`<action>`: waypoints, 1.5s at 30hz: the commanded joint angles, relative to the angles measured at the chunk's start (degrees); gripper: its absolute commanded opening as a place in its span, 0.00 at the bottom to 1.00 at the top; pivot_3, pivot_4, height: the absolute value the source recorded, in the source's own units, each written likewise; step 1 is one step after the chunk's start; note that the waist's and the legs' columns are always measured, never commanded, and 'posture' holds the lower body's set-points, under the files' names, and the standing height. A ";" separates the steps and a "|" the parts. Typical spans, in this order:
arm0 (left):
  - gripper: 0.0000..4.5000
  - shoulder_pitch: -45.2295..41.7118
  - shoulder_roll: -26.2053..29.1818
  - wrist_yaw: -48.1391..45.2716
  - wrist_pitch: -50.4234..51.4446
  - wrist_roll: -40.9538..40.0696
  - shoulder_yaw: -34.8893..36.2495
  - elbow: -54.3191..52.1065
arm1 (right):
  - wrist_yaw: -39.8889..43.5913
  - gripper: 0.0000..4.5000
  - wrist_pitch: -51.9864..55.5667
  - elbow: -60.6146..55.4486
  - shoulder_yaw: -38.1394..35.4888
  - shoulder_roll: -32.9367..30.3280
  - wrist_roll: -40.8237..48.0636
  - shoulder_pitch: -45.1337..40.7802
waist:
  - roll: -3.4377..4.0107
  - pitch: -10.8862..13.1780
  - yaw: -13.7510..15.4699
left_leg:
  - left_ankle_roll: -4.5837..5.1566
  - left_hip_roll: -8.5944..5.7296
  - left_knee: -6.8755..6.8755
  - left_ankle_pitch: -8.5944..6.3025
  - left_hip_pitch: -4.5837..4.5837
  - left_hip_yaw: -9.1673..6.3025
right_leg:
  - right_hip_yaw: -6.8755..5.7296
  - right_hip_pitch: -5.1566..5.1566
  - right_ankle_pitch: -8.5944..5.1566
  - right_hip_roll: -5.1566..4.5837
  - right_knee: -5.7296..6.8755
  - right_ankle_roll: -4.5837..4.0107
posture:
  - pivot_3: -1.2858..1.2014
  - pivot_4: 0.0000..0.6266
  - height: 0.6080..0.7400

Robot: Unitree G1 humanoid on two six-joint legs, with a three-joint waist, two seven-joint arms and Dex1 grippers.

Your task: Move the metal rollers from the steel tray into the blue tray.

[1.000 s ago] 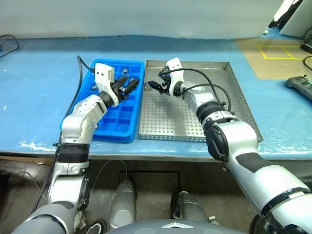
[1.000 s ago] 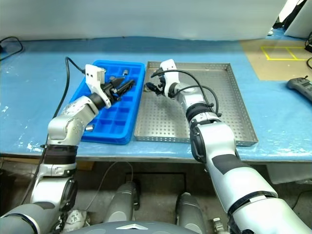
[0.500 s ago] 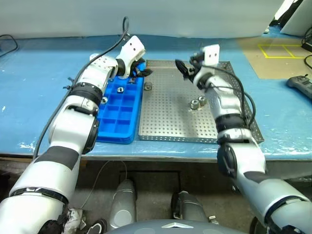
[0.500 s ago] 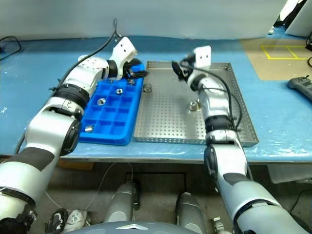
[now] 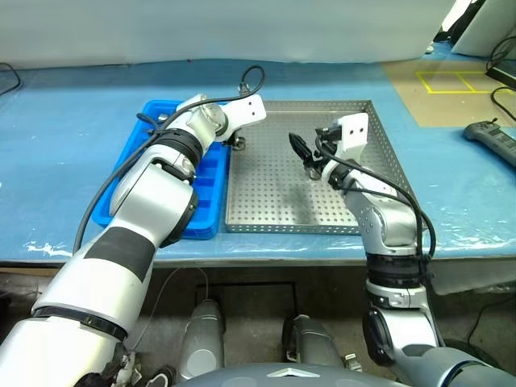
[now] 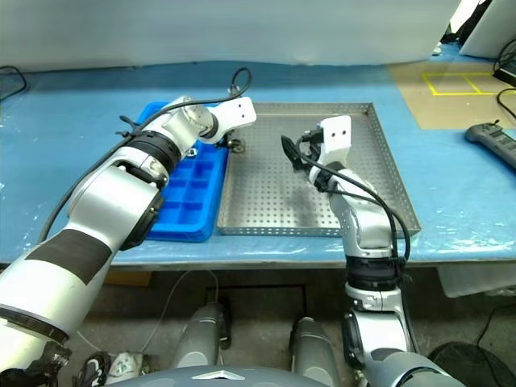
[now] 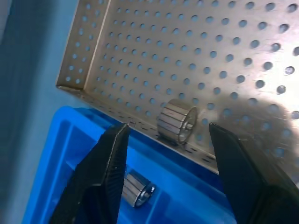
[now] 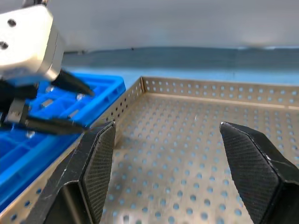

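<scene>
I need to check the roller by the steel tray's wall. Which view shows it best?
The left wrist view: the roller lies large between the open left gripper fingers. In the head views it is a speck under that gripper.

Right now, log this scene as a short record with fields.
left gripper: open, empty, aimed at a metal roller
that roller: lying in the steel tray against the rim beside the blue tray
blue tray: another roller sits in a compartment
right gripper: open, empty, above the steel tray
</scene>
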 commanded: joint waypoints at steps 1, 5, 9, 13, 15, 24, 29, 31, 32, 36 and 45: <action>0.65 -2.07 -0.03 2.54 -0.01 2.64 -0.37 -0.34 | -0.96 0.82 1.85 -4.47 -0.64 -1.32 0.93 1.39 | 0.00 0.00 -0.07 | 0.02 -0.01 0.00 -0.01 -0.01 0.00 | 0.00 0.01 0.01 -0.01 -0.04 0.01 | 0.43 0.24 1.00; 0.65 -0.69 -0.54 5.10 0.61 3.41 0.61 -0.18 | -1.83 0.82 2.80 -5.82 -0.30 -1.60 0.98 2.84 | 0.00 0.00 -0.16 | 0.03 -0.02 0.00 -0.02 0.00 0.01 | 0.00 0.01 0.02 -0.01 -0.05 0.02 | 0.42 0.24 1.00; 0.65 0.72 -1.92 9.10 1.00 2.90 2.07 -0.16 | -2.22 0.82 4.58 -8.13 0.29 -2.00 1.05 4.65 | 0.00 0.00 -0.20 | 0.05 -0.01 0.00 -0.03 0.04 0.00 | 0.01 0.07 0.02 -0.03 -0.08 0.02 | 0.42 0.24 1.00; 0.65 2.50 -2.40 10.83 2.21 3.86 2.02 -0.01 | -2.58 0.82 6.77 -10.80 0.16 -2.87 1.35 6.74 | 0.00 0.00 -0.38 | 0.07 -0.02 0.01 -0.04 0.06 0.00 | 0.01 0.13 0.03 -0.04 -0.11 0.02 | 0.42 0.24 1.00; 0.65 3.65 -2.08 11.09 2.57 5.03 1.16 0.09 | -2.84 0.82 7.79 -11.89 -0.14 -3.15 1.63 7.50 | 0.00 0.00 -0.61 | 0.06 -0.01 0.01 -0.04 0.08 0.00 | 0.01 0.14 0.03 -0.04 -0.11 0.02 | 0.42 0.24 1.00; 0.65 6.04 -1.61 12.07 2.32 8.01 0.45 0.13 | -3.18 0.82 10.52 -14.62 0.74 -3.82 1.75 8.88 | 0.00 0.00 -1.82 | 0.05 0.00 -0.12 -0.04 0.41 -0.01 | 0.11 0.36 0.04 -0.03 -0.18 0.00 | 0.41 0.24 1.00; 0.60 6.17 -1.62 12.26 2.17 8.54 0.86 0.11 | -3.19 0.83 11.01 -14.80 0.20 -4.31 1.70 9.08 | 0.00 0.00 -2.35 | 0.03 -0.02 -0.28 -0.03 0.61 0.00 | 0.13 0.51 -0.02 -0.03 -0.28 -0.09 | 0.41 0.24 1.00; 0.51 6.21 -1.68 12.30 2.14 8.75 0.87 0.12 | -3.23 0.83 11.06 -14.84 0.24 -4.39 1.64 9.24 | 0.00 0.00 -2.49 | 0.03 -0.03 -0.29 -0.03 0.60 0.00 | 0.13 0.51 -0.01 -0.03 -0.29 -0.08 | 0.41 0.24 1.00; 0.45 6.21 -1.73 12.48 2.12 8.76 0.95 0.12 | -3.25 0.83 11.05 -14.88 0.31 -4.40 1.65 9.31 | 0.00 0.00 -2.59 | 0.03 -0.03 -0.29 -0.03 0.60 0.00 | 0.13 0.51 -0.01 -0.03 -0.30 -0.08 | 0.41 0.24 1.00; 0.37 6.21 -2.23 12.46 1.75 8.85 1.10 0.10 | -3.36 0.83 10.98 -15.06 0.63 -4.14 1.70 9.73 | 0.00 0.00 -2.79 | 0.04 -0.03 -0.32 -0.03 0.60 0.00 | 0.13 0.51 -0.02 -0.03 -0.32 -0.09 | 0.41 0.24 1.00; 0.18 6.44 -2.84 11.56 1.16 9.71 0.90 0.12 | -3.77 0.83 10.27 -14.88 0.93 -4.28 1.18 10.94 | 0.00 0.00 -2.78 | 0.06 -0.04 -0.34 -0.04 0.63 0.01 | 0.13 0.56 -0.09 -0.04 -0.38 -0.21 | 0.40 0.24 1.00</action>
